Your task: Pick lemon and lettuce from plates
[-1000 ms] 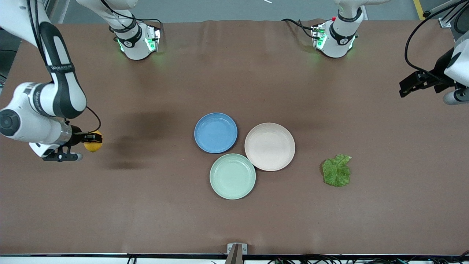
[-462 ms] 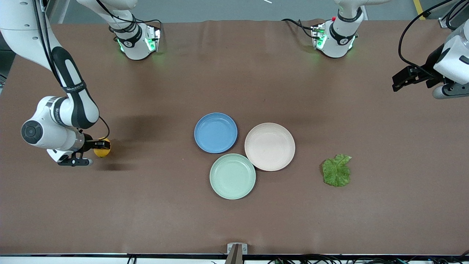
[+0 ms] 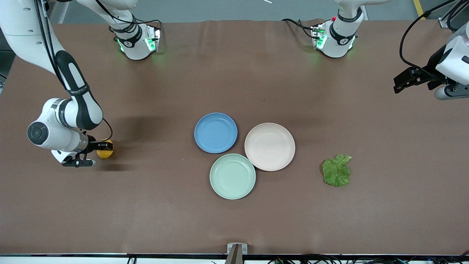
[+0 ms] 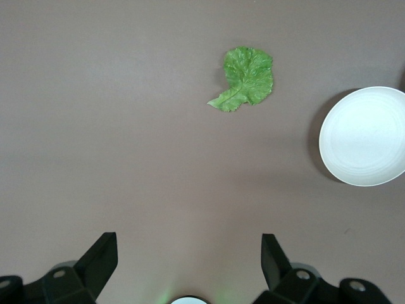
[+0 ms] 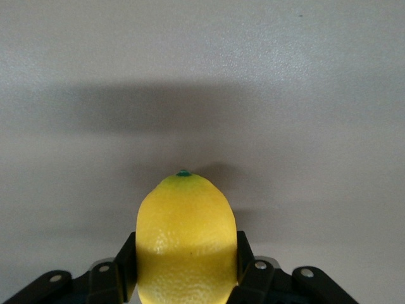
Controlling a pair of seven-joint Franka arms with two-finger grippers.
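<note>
- The lemon (image 3: 105, 153) sits clamped between the fingers of the right gripper (image 3: 103, 146), low over the table toward the right arm's end, well apart from the plates.
- In the right wrist view the lemon (image 5: 185, 237) fills the space between the two black fingers (image 5: 124, 266), its small green tip pointing away from the wrist, its shadow falling on the cloth just under it.
- The lettuce (image 3: 336, 170) lies flat on the bare cloth, off any plate, toward the left arm's end and nearer the front edge than the cream plate (image 3: 270, 146).
- From the left wrist view, the lettuce (image 4: 244, 78) shows its pale veins and ragged edge, with the cream plate (image 4: 364, 135) beside it, not touching.
- The blue plate (image 3: 215, 132) and the cream plate sit side by side at mid-table, both with nothing on them.
- A mint-green plate (image 3: 232, 176) sits just in front of that pair, nearest the front edge, its rim close against the cream plate's.
- The left gripper (image 3: 403, 80) hangs up in the air over the table's end on the left arm's side, fingers spread wide apart, nothing between them; this arm waits.
- Both black fingers (image 4: 95, 263) of the left gripper frame only bare cloth in the wrist view.
- The worktop (image 3: 234, 220) is one brown cloth, faintly creased along the back edge.
- The two arm bases (image 3: 137, 42) stand on the back edge, green lights glowing, with grey floor above them.
- Cables run along the front edge, where a small metal bracket (image 3: 236, 248) sits at the middle.
</note>
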